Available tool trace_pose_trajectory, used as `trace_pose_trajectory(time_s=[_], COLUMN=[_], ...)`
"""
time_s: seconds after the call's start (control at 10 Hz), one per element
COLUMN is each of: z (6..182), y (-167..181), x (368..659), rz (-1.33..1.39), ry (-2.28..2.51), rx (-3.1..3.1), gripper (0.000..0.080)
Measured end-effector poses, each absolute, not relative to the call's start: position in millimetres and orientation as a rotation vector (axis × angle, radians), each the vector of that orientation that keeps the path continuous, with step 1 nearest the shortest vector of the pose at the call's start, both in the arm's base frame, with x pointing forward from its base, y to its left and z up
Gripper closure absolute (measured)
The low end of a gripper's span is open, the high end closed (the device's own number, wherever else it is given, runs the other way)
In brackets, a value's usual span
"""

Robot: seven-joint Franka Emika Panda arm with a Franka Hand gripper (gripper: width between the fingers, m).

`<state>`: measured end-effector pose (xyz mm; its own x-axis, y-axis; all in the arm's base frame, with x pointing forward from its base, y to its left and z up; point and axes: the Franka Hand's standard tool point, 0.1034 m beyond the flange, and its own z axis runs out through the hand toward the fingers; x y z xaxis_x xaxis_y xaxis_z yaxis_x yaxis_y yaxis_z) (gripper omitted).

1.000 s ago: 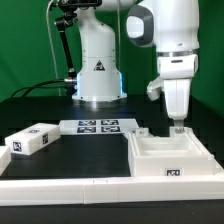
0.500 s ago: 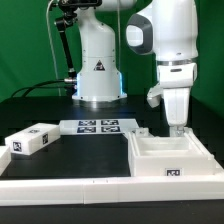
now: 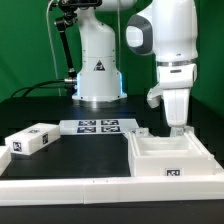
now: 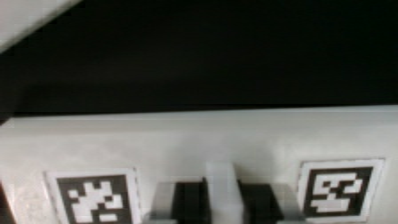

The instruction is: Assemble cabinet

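Apparently to shift it, the gripper [image 3: 176, 130] straddles the back wall of the cabinet body [image 3: 172, 160] near the front edge of the table [image 3: 70, 160], toward the exterior view's right corner, though whether its fingers [image 4: 185, 202] pinch that wall I cannot tell.

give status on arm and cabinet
Gripper down at back wall of cabinet body, grip unclear. Loose block lies apart, exterior view's left. No obstruction seen.
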<state>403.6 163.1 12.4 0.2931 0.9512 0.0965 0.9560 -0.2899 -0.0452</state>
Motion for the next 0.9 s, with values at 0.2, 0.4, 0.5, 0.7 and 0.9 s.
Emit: trace_pose_trajectory(time_s=[0.2, 0.4, 0.5, 0.7, 0.9], z=[12.4, 18.9, 29.6, 45.0, 55.6], y=[163, 162, 160, 154, 134], x=[404, 405, 409, 415, 423], rz=[-0.078, -0.068, -0.062, -0.049, -0.011], ry=[-1.812, -1.845, -1.871, -1.916, -1.984], rx=[-2.449, -2.437, -2.437, -2.430, -2.393], gripper=[0.0732, 0.0732, 0.0732, 0.0732, 0.0731])
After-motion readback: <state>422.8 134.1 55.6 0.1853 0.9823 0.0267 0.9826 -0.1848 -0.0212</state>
